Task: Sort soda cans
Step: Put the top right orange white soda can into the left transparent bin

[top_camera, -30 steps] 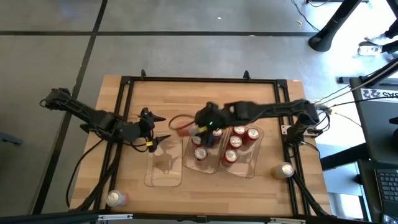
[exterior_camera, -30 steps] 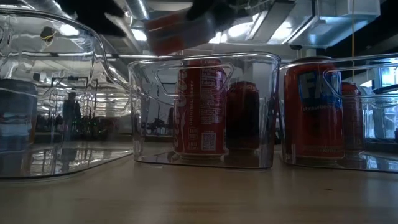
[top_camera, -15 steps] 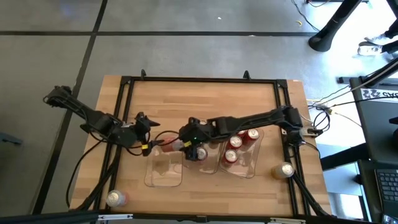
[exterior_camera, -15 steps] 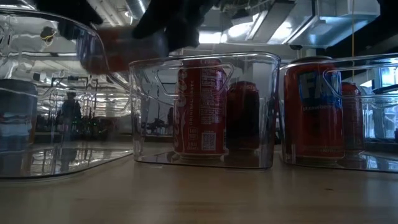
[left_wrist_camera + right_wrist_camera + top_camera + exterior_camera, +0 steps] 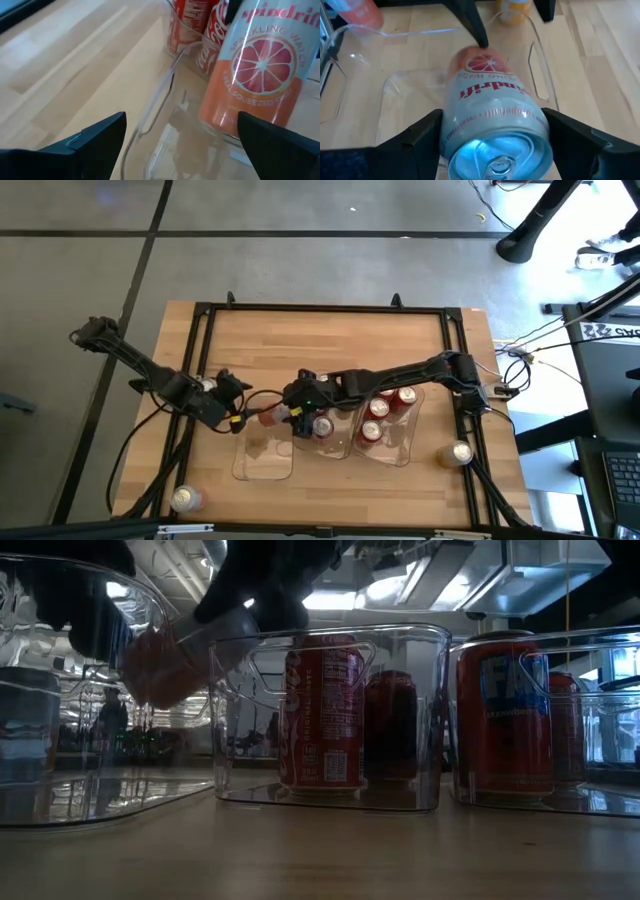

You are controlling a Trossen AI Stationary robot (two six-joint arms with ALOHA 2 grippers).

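Around your wooden table (image 5: 330, 340) lay a grey tiled floor (image 5: 300, 260); bright ceiling lights (image 5: 330, 600) shone overhead.

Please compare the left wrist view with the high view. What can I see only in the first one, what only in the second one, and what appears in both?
Only the left wrist view shows the label on the orange Spindrift can, with its grapefruit picture, and the open left end effector close up.

Only the high view shows the whole table, both arms, the right-hand tray with red cans, and two loose silver-topped cans near the table's front corners.

Both show the orange can above the clear left tray, held by the right end effector, and red cans in the middle tray.
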